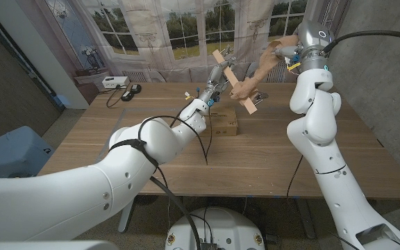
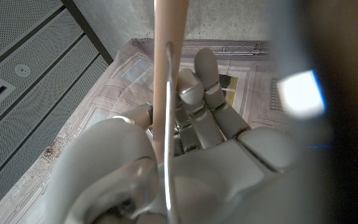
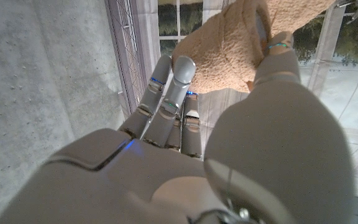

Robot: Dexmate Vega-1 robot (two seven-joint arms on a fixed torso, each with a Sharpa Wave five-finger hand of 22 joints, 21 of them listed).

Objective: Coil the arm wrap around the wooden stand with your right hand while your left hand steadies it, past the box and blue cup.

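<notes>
In the head view, the left hand (image 1: 212,89) is up above the far middle of the table (image 1: 269,153) and grips the stand (image 1: 236,82), a flat wooden bar held tilted in the air. The wrap (image 1: 261,68), a fuzzy tan strip, hangs from the right hand (image 1: 288,50), which is held high on the right, and runs down and across to the stand, where it lies over the wood. A brown box (image 1: 223,122) sits on the table just below the left hand. Small things lie at the far left end of the table, near the window wall, too small to tell. In the left wrist view, the left hand (image 2: 197,124) has its fingers (image 2: 207,81) curled around the pale wooden bar of the stand (image 2: 162,74), which runs straight up past the palm. A blurred dark shape with a bright patch covers one side of that picture. In the right wrist view, the right hand (image 3: 185,124) pinches the wrap (image 3: 229,50) between thumb and fingers (image 3: 178,81); the soft tan cloth bunches over the fingertips and trails off toward the window
</notes>
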